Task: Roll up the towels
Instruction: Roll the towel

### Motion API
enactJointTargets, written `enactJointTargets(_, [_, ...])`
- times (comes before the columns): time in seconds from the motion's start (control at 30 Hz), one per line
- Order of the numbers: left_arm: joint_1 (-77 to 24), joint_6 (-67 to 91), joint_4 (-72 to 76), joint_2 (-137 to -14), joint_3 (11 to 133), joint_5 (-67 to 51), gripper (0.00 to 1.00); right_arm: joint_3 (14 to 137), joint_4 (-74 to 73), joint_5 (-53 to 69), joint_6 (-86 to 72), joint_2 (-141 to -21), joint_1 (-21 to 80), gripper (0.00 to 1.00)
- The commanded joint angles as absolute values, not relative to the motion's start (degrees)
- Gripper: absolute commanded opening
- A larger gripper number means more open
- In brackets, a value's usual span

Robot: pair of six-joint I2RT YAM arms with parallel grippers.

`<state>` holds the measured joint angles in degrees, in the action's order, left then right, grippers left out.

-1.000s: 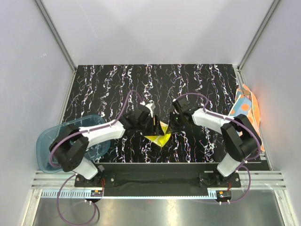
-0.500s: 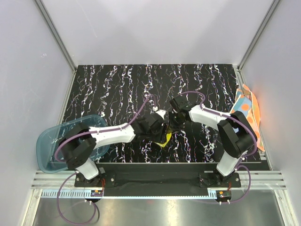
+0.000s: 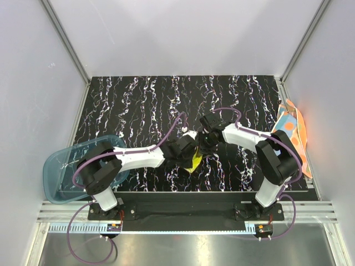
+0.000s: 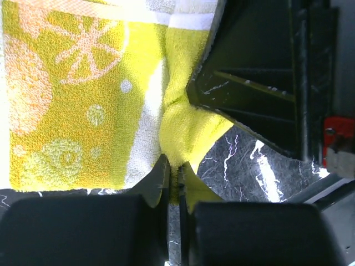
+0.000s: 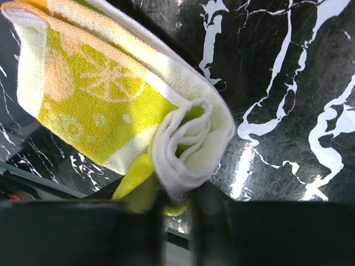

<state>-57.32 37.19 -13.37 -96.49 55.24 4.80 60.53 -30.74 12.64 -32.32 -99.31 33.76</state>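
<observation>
Left gripper (image 4: 172, 185): jaws are pinching a thin fold of the yellow towel (image 3: 194, 162).
Right gripper (image 5: 175, 199): jaws are clamping its rolled end.
Place: towel is lying well right of the tray (image 3: 55, 180).
Risk: if you are pulling both ways, the roll may be unwinding.

tray (image 3: 55, 172): translucent blue, near-left, overhanging mat edge | mat (image 3: 133, 105): black, white marbled streaks

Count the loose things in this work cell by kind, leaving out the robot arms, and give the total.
Towels: 2 (yellow towel, orange and blue towel)
Trays: 1 (blue tray)
Total: 3
</observation>
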Motion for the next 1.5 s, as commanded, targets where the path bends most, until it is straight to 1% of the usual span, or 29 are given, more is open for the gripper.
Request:
enactJointTargets(0.0, [-56.95, 38.75, -10.99, -94.92, 54.67, 6.34, 0.0, 62.66, -31.64, 11.69, -31.03, -98.96, 34.45, 0.44])
enactJointTargets(0.03, [-56.78, 39.19, -10.03, -94.66, 53.8, 5.02, 0.0, 63.54, -32.42, 10.56, -31.11, -98.79, 34.37, 0.52])
enactJointTargets(0.1, [-56.25, 40.77, -8.71, -94.57, 52.74, 3.18, 0.0, 64.77, -33.31, 9.5, -30.76, -98.53, 33.93, 0.64])
enactJointTargets(0.13, [-55.38, 41.39, -7.74, -94.4, 51.08, 2.03, 0.0, 65.38, -33.83, 9.49, -30.24, -98.26, 33.58, 0.67])
enactJointTargets(0.3, [-50.72, 46.48, -0.18, -93.34, 45.01, -7.97, 0.0, 69.69, -35.51, 11.16, -28.48, -97.56, 28.23, 0.7])
enactJointTargets(0.4, [-47.03, 48.94, 3.77, -93.08, 42.11, -12.82, 0.0, 70.23, -34.98, 13.44, -26.9, -93.97, 26.81, 0.69])
enactJointTargets(0.43, [-45.63, 49.39, 4.04, -93.25, 41.75, -13.7, 0.0, 69.88, -33.33, 16.23, -25.94, -93.09, 26.81, 0.66])
enactJointTargets(0.47, [-45.01, 49.74, 4.13, -93.43, 41.49, -15.63, 0.0, 68.13, -31.92, 18.43, -25.67, -92.03, 26.81, 0.53])
enactJointTargets(0.57, [-42.81, 50.18, 3.7, -94.74, 41.48, -19.06, 0.01, 62.7, -25.07, 28.63, -25.49, -88.86, 26.89, 0.38])
enactJointTargets(0.6, [-42.45, 50.19, 3.6, -95.09, 41.48, -19.42, 0.01, 61.45, -23.4, 30.83, -25.92, -88.42, 26.89, 0.3])
enactJointTargets(0.63, [-41.93, 50.19, 3.34, -95.36, 41.57, -19.68, 0.01, 60.3, -20.16, 34.33, -26.88, -88.51, 27.24, 0.24])
enactJointTargets(0.7, [-41.4, 50.62, 1.76, -95.8, 41.75, -19.86, 0.02, 58.01, -17.76, 35.94, -27.68, -89.73, 28.12, 0.18])
enactJointTargets(0.77, [-40.78, 51.32, 2.46, -96.41, 41.22, -21.17, 0.02, 57.31, -15.39, 36.56, -28.21, -90.96, 29.7, 0.16])
enactJointTargets(0.97, [-39.29, 51.77, 2.64, -97.56, 40.43, -22.85, 0.03, 57.92, -11.25, 37.97, -29.35, -96.67, 30.32, 0.12])
enactJointTargets(1.23, [-38.06, 53.44, 4.65, -98.88, 38.68, -24.52, 0.04, 60.29, -11.16, 37.36, -27.07, -102.21, 30.06, 0.11])
enactJointTargets(1.47, [-37.53, 54.23, 4.48, -96.86, 37.09, -24.7, 0.03, 58.89, -4.84, 40.78, -27.95, -107.04, 27.86, 0.09])
